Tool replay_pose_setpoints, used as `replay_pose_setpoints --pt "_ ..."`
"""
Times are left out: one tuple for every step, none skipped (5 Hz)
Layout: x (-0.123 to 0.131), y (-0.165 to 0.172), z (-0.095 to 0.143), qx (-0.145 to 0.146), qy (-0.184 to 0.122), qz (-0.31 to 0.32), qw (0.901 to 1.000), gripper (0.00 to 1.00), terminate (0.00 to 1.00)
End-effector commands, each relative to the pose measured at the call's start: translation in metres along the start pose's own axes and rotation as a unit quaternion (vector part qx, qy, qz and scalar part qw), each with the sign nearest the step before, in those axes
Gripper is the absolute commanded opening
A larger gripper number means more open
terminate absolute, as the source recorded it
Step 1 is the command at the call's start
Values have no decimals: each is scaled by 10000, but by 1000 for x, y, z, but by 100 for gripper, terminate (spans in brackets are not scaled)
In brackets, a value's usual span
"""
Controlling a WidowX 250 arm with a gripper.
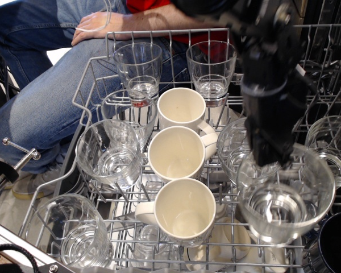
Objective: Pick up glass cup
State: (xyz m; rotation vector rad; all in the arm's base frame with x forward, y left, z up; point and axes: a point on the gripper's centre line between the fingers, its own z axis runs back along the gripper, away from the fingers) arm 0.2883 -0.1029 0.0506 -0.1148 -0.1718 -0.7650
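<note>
**Glass cup off the rack, risky bit was next**

Wire dishwasher rack (96, 74) took up pretty much the whole shot, pulled out and loaded with glassware and mugs, and a seated person in jeans (40, 85) was visible behind it at the top left. Beyond that, not much of the room could be made out.

Next biggest was the black robot arm (273, 68), reaching down from the top right. Its gripper (271, 160) was clamped on the far rim of the glass cup (286, 196), as far as could be judged; the fingertips themselves were mostly hidden behind the arm, but the cup appeared to be carried above the rack at the lower right, tilted a bit toward the camera.

Where it could go wrong: the cup was only pinched at one edge of the rim, so it could slip or swing if moved fast. Another tumbler (234, 149) sat just beside it on the left and one more (329, 149) on the right, so a sideways drift could knock glass on glass.

Smaller stuff: three white mugs (176, 153) were lined up down the middle, two tall glasses (139, 71) stood at the back, and wide tumblers (109, 152) were parked along the left side.
</note>
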Motion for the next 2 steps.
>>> replay_pose_setpoints --pt "33 11 64 -6 54 -65 10000 0 0" --pt "33 12 71 -12 33 -202 9998 0 100"
